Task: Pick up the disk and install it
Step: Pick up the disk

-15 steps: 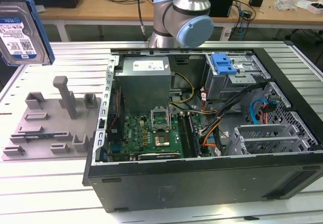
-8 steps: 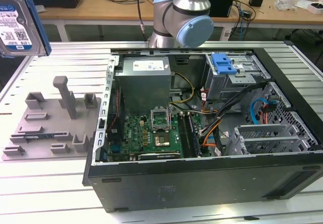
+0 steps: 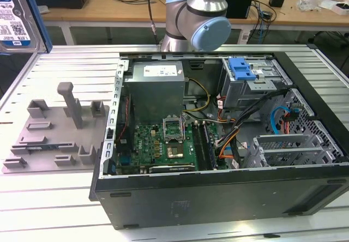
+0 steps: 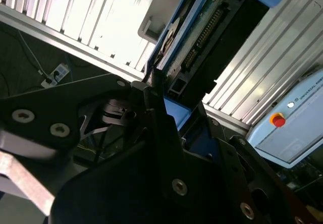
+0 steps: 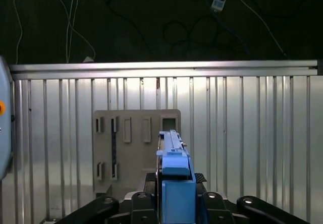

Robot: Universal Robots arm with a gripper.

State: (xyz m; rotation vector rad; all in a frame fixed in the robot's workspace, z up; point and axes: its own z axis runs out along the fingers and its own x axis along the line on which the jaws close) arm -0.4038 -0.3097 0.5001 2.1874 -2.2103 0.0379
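The disk [image 3: 16, 16] hangs high at the exterior view's far left, close to the camera, its white-and-blue label facing me and a blue carrier along its edge. In the first wrist view the disk [image 5: 174, 158] stands edge-on, with my gripper [image 5: 174, 206] shut on its blue carrier above the ribbed table. In the second wrist view the disk [image 4: 212, 37] shows its connector edge, clamped between the dark fingers [image 4: 156, 95].
An open computer case [image 3: 305, 182] lies on the table with a grey power supply [image 3: 155, 89], motherboard [image 3: 163, 144] and a drive cage with a blue latch [image 3: 242, 67]. A grey fixture plate [image 3: 54, 127] sits left of the case. A teach pendant [image 4: 287, 128] lies nearby.
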